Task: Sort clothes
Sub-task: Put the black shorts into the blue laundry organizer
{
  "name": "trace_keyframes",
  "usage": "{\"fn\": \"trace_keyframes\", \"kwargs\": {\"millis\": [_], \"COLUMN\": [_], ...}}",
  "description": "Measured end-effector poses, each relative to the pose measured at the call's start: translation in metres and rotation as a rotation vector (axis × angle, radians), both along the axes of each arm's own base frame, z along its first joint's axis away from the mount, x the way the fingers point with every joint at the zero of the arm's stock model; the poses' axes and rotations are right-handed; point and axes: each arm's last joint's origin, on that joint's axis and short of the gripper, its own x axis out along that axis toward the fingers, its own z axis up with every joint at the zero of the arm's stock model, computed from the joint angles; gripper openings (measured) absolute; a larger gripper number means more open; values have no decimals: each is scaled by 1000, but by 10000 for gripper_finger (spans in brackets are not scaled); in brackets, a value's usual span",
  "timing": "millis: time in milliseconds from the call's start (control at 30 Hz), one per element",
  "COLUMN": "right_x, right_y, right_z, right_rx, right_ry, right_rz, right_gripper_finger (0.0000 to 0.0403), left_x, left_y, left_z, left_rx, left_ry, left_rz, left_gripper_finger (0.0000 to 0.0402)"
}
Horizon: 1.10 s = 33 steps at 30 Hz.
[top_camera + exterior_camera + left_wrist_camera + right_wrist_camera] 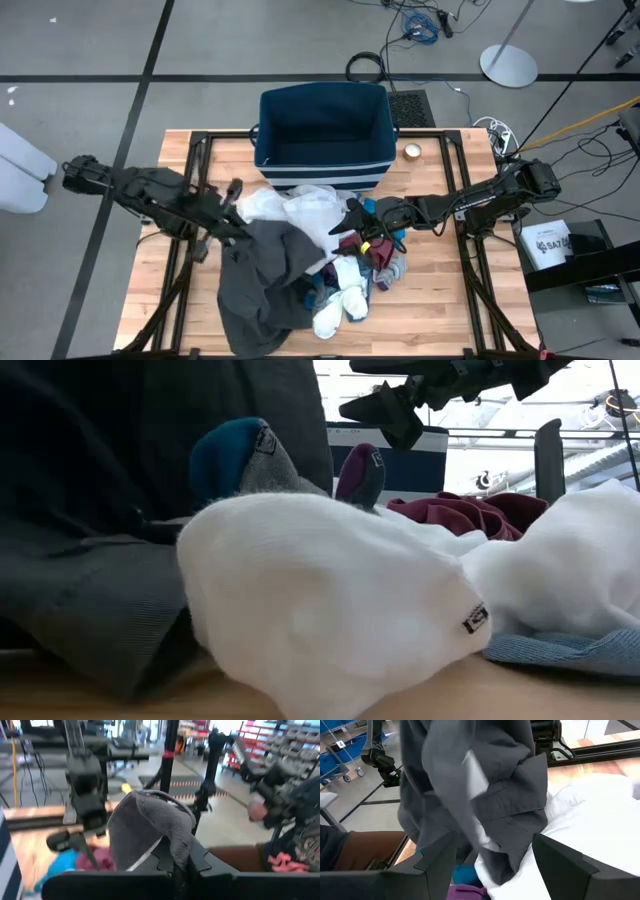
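Wooden slat table (150, 300) on a black frame, grey floor around it, cables and a round lamp base beyond the far edge.

Item 1. Left claw (243, 228): over the left part of the table, fingers pressed together, pinching the dark grey garment (265, 280). In the left wrist view a ribbed fold of that grey cloth (150, 827) bunches up over the claw's fingers (172, 865).

Item 2. Right claw (350, 222): reaching in from the right, fingers spread apart with nothing between them, just beside the raised grey cloth. In the right wrist view both fingers (570, 865) stand wide, the grey garment (470, 790) hanging ahead of them over white fabric (590, 815).

Item 3. White garment (295, 210): crumpled between the two claws, touching the grey piece.

Item 4. Maroon piece (352, 243): just beside the right claw; also seen low, behind the white heap (470, 515).

Item 5. White socks (338, 305): at the near end of the pile; one fills the low view (320, 600).

Item 6. Bright blue piece (312, 293): partly tucked under the grey garment's edge.

Item 7. Navy bin (322, 130): white-striped, at the table's far edge, just behind the pile.

Item 8. Small round object (412, 152): right of the bin; kind cannot be told.
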Motion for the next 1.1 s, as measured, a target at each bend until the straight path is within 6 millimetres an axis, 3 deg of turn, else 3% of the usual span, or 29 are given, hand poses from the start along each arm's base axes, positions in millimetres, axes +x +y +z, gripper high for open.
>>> {"fn": "trace_keyframes", "kwargs": {"millis": [367, 600, 1100], "right_x": [0, 0, 2], "right_y": [0, 0, 0], "right_z": [0, 0, 3], "right_rx": [0, -1, 6], "right_ry": [0, 0, -44], "right_rz": [0, 0, 0], "right_gripper_finger": [247, 247, 247], "left_x": [-23, -32, -48], "left_y": [5, 8, 20], "left_z": [60, 83, 133], "left_rx": [-78, -70, -28], "left_ry": [-359, -592, -972], "left_rz": [-99, -83, 228], "left_gripper_finger": [13, 14, 15]}}
